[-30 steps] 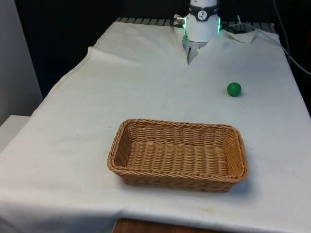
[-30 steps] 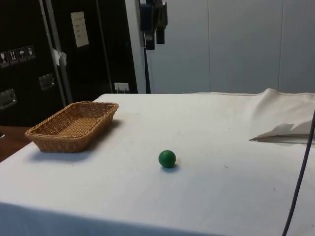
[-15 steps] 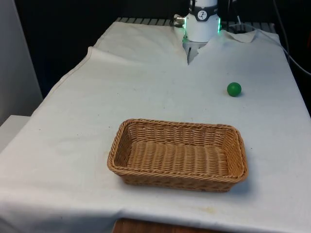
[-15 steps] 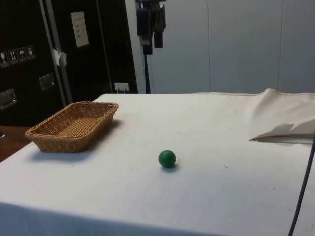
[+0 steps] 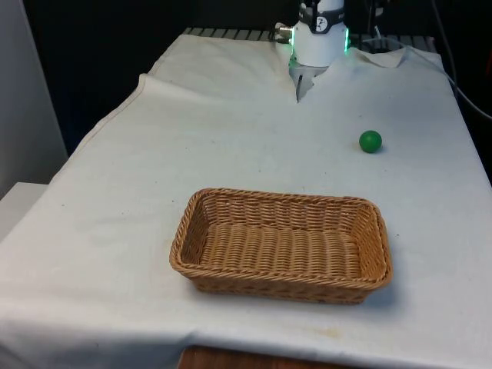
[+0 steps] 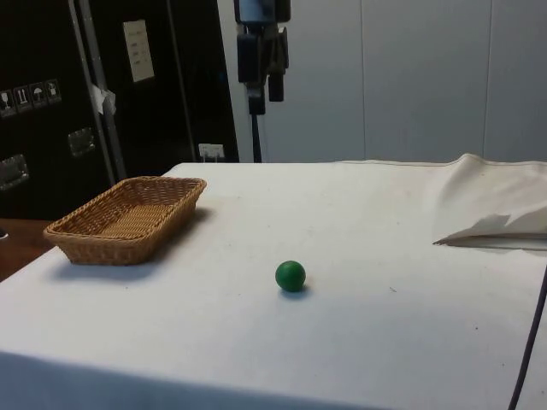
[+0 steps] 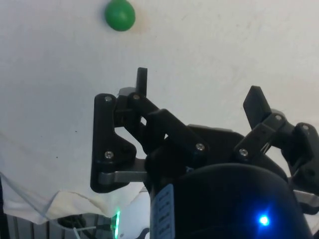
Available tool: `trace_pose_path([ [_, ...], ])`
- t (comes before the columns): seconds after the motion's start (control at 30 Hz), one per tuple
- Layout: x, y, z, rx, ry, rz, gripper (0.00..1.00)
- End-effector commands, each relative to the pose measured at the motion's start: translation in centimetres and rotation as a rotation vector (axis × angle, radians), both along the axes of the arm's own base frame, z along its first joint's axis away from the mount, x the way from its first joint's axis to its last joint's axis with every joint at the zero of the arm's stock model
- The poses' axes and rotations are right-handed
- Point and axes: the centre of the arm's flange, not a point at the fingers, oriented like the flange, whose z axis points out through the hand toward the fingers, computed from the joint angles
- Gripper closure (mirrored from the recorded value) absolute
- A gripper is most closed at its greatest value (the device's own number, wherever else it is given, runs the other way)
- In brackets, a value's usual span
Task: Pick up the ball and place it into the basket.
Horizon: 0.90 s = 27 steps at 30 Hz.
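A small green ball point(image 5: 370, 141) rests on the white cloth toward the front view's right, well apart from the basket. The side view has the ball point(image 6: 291, 276) near the table's middle. The wicker basket point(image 5: 277, 286) sits empty near the front edge; its wall point(image 6: 111, 249) shows at the side view's left. My black gripper point(image 6: 265, 101) hangs high above the table, open, with nothing between its fingers. From the wrist, the gripper point(image 7: 198, 84) has its fingers spread wide, and the ball point(image 7: 120, 14) lies on the cloth well beyond one fingertip point(image 7: 142, 74).
A raised fold of cloth point(image 6: 491, 226) lies near the robot's end of the table. A dark cable point(image 6: 526, 333) hangs at the side view's right edge. Dark cabinets point(image 6: 51, 102) stand behind the basket end.
In the side view the gripper has come down somewhat. The ball and the basket have stayed put.
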Motion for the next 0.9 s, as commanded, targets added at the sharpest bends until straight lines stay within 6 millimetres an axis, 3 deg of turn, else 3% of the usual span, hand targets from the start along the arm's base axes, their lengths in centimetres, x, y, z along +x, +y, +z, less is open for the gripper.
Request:
trace_pose_path([
  [0.0,-0.1,0.0,-0.2,0.002,0.000,0.000,0.00],
  [0.87,-2.0,1.9,-6.8,0.108,-0.032,-0.005,0.00],
])
